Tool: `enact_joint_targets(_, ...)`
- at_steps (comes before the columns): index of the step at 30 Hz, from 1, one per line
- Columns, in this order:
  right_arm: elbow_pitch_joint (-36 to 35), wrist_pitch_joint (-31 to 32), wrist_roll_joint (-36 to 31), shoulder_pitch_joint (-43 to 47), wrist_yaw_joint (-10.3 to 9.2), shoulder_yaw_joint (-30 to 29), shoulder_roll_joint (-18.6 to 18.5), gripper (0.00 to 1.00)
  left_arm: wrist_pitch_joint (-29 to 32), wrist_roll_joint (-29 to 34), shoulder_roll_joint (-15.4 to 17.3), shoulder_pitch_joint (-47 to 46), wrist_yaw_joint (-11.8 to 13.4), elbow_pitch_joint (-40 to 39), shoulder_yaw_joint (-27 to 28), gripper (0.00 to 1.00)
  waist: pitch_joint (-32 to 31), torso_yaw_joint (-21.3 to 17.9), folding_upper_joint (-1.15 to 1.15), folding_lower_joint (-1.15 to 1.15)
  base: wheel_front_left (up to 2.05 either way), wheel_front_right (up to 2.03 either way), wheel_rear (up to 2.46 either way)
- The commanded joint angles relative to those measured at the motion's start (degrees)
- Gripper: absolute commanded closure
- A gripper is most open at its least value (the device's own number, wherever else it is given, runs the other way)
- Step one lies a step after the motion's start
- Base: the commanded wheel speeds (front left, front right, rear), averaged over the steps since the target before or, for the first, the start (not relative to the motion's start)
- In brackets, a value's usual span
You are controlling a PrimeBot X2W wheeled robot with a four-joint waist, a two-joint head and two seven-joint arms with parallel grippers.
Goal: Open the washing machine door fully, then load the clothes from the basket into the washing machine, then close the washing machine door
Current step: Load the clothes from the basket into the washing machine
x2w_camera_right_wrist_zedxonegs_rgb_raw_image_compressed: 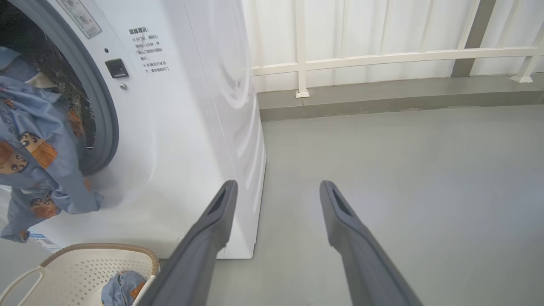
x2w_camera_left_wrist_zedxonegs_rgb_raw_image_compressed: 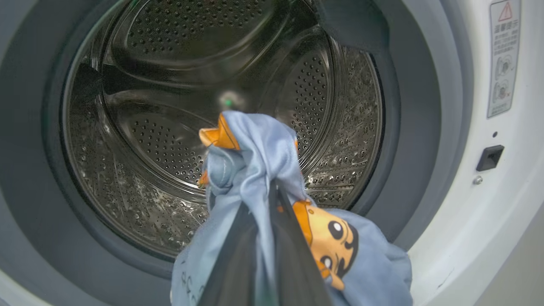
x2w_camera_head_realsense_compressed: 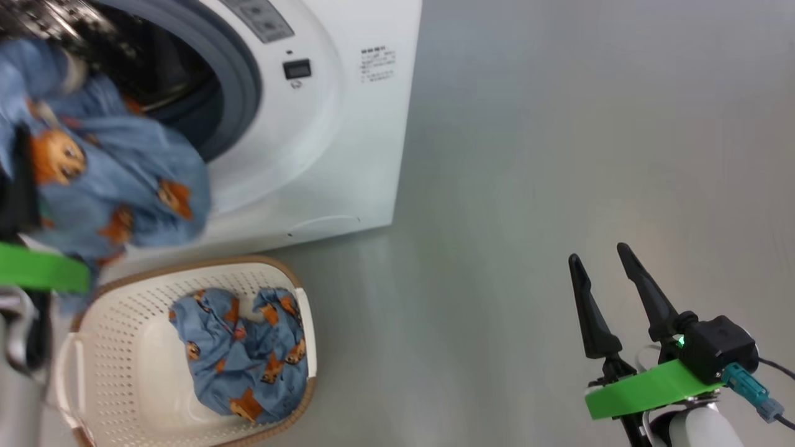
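- Left gripper (x2w_camera_left_wrist_zedxonegs_rgb_raw_image_compressed: pixel 270 189) jaws pinch light blue bear-print cloth (x2w_camera_left_wrist_zedxonegs_rgb_raw_image_compressed: pixel 255 140) at drum mouth of white front-loading washing machine (x2w_camera_left_wrist_zedxonegs_rgb_raw_image_compressed: pixel 467 212).
- Right gripper (x2w_camera_head_realsense_compressed: pixel 597 252) jaws spread, empty, well apart from washing machine.

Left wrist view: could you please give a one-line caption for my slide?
The left fingers pinch the bear-print clothes in front of the steel drum of the washing machine.

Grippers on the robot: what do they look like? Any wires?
The right gripper has two long black pointed fingers, a black block with a tiny green light, a bright green band, a teal plug and dark cable. The left gripper has dark fingers too.
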Motion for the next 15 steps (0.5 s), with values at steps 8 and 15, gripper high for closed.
enact_joint_targets(8,-2.8,-0.3,0.8,-3.3,0.5,2.3,-0.2,0.0,-0.6,-3.5,8.0,-13.0,-0.2,5.6,-3.5,1.0,6.9,-2.8,0.0,0.0,0.0,0.0,0.0)
enact_joint_targets(15,-3.8,-0.3,1.7,-4.7,0.5,3.4,-0.2,0.0,0.5,-8.2,10.6,-22.4,-0.2,11.7,-7.7,1.0,12.8,-4.3,0.0,0.0,0.0,0.0,0.0)
